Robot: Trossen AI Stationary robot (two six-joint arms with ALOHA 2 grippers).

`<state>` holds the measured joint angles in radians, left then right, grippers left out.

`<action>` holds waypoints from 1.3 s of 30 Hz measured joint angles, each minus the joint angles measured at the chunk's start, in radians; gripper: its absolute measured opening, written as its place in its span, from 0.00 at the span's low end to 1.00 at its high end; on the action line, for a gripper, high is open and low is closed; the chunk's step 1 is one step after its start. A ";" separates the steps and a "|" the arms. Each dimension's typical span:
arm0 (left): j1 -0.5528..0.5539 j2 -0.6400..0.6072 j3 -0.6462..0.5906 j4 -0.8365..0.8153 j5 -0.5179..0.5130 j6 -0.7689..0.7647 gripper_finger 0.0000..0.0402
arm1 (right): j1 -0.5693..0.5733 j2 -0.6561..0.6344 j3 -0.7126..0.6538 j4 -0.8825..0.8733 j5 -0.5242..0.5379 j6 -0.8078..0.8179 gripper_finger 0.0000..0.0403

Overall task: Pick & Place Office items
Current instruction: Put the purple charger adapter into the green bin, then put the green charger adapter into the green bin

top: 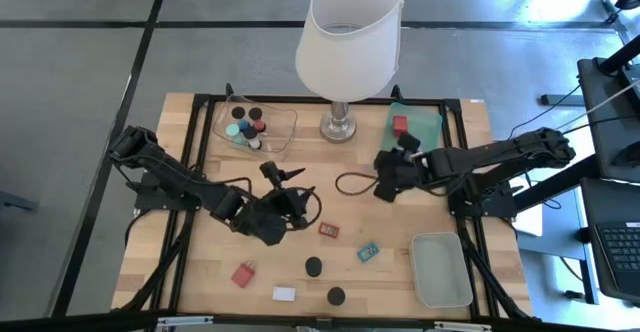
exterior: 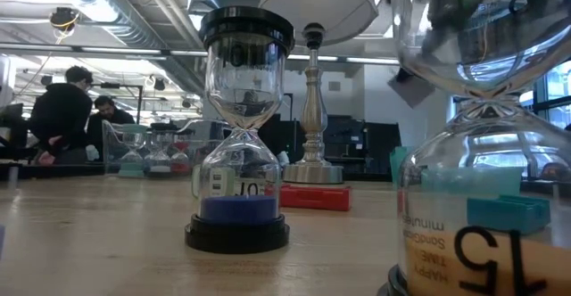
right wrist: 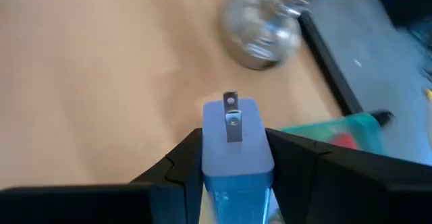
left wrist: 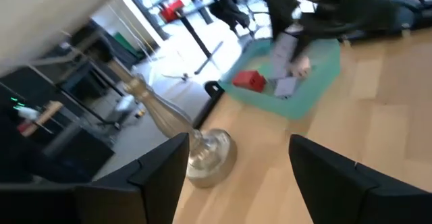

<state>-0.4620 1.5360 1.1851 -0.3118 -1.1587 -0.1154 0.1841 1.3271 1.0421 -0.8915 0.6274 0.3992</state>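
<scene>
The right gripper (right wrist: 233, 177) is clamped on a lavender plug block (right wrist: 236, 150), prongs forward; its arm reaches in low from the right, with the gripper near the lamp base (top: 339, 126) and beside the green tray (top: 425, 122). Both wrist views show that block. The left gripper (left wrist: 239, 163) stands open and empty, its arm bent high over mid-table. The left wrist view shows a red block (left wrist: 248, 80) in the tray. More items, like a black cap (top: 314, 266), lie along the front edge.

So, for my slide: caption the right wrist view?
Right gripper shut on a lavender plug block, near the lamp base.
</scene>
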 joint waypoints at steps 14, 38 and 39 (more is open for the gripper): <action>0.026 0.000 0.000 -0.113 0.076 -0.108 0.62 | -0.339 0.000 -0.297 0.170 -0.124 0.008 0.32; 0.025 0.000 0.000 -0.155 0.076 -0.107 0.62 | -0.384 0.000 -0.334 0.241 -0.172 0.064 0.57; 0.025 0.000 0.000 -0.170 0.076 -0.108 0.62 | -0.382 0.000 -0.323 0.241 -0.172 0.064 0.58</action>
<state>-0.4366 1.5360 1.1851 -0.4823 -1.0823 -0.2230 -0.1979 1.3273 0.7195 -0.6505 0.4553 0.4637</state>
